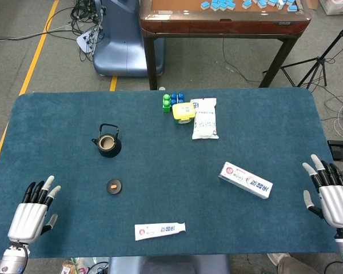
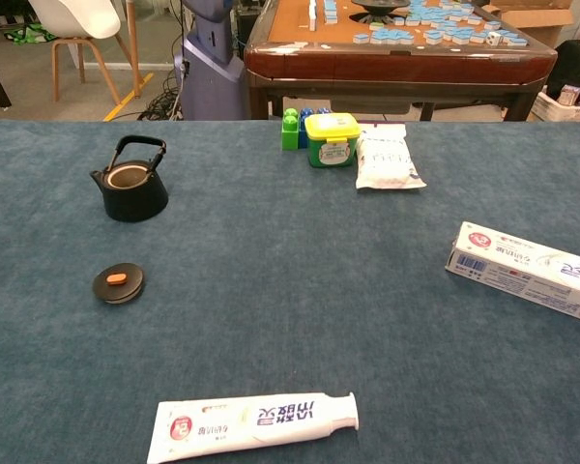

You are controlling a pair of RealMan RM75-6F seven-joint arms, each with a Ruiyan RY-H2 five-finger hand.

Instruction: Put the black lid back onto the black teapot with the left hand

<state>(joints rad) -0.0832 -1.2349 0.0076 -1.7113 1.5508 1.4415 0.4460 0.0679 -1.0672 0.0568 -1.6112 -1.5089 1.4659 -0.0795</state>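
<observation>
The black teapot [image 1: 109, 143] [image 2: 132, 185] stands open-topped on the left part of the blue table, handle upright. Its black lid [image 1: 114, 186] [image 2: 119, 283], with an orange knob, lies flat on the cloth a short way nearer me than the pot. My left hand [image 1: 33, 209] hovers at the near left corner, fingers spread and empty, well left of the lid. At the near right edge my right hand [image 1: 328, 194] is also spread and empty. Neither hand shows in the chest view.
A toothpaste tube [image 1: 159, 230] [image 2: 253, 423] lies near the front edge. A toothpaste box [image 1: 245, 180] [image 2: 524, 272] sits at the right. At the back stand a yellow-lidded tub [image 1: 183, 112], green and blue blocks [image 1: 172, 101] and a white pouch [image 1: 205, 119].
</observation>
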